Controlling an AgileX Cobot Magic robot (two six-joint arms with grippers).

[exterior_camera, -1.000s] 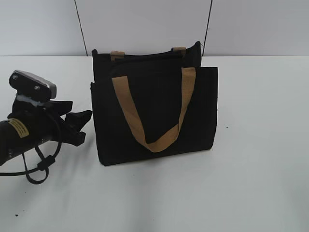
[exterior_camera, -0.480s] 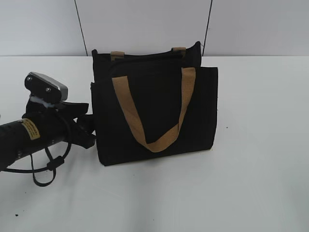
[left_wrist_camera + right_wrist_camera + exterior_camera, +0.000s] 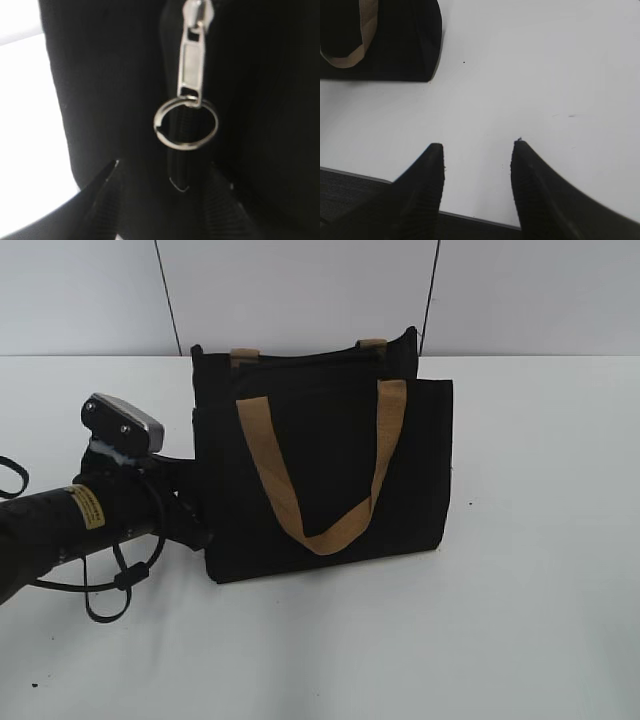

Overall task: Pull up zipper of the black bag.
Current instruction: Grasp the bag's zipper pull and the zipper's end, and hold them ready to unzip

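The black bag [image 3: 330,470] stands upright on the white table, with two tan strap handles [image 3: 325,525]. My left gripper [image 3: 195,515] presses against the bag's left side, its tips hidden against the black fabric in the exterior view. In the left wrist view the zipper's silver pull with its ring [image 3: 185,123] hangs just beyond my open left gripper [image 3: 165,167], whose fingers [image 3: 105,180] straddle the black zip line below the ring without closing on it. My right gripper [image 3: 477,147] is open and empty over the table near its front edge; the bag's corner [image 3: 395,45] lies far off at the upper left.
The white table [image 3: 520,580] extends around the bag to a white back wall [image 3: 300,290]. The table's front edge [image 3: 470,219] runs just under the right gripper. The left arm's cables [image 3: 110,585] hang over the table at the left.
My left arm has moved right across the table, from a short gap away to touching the bag's left side. The bag has shifted very slightly. The right arm is not seen earlier.
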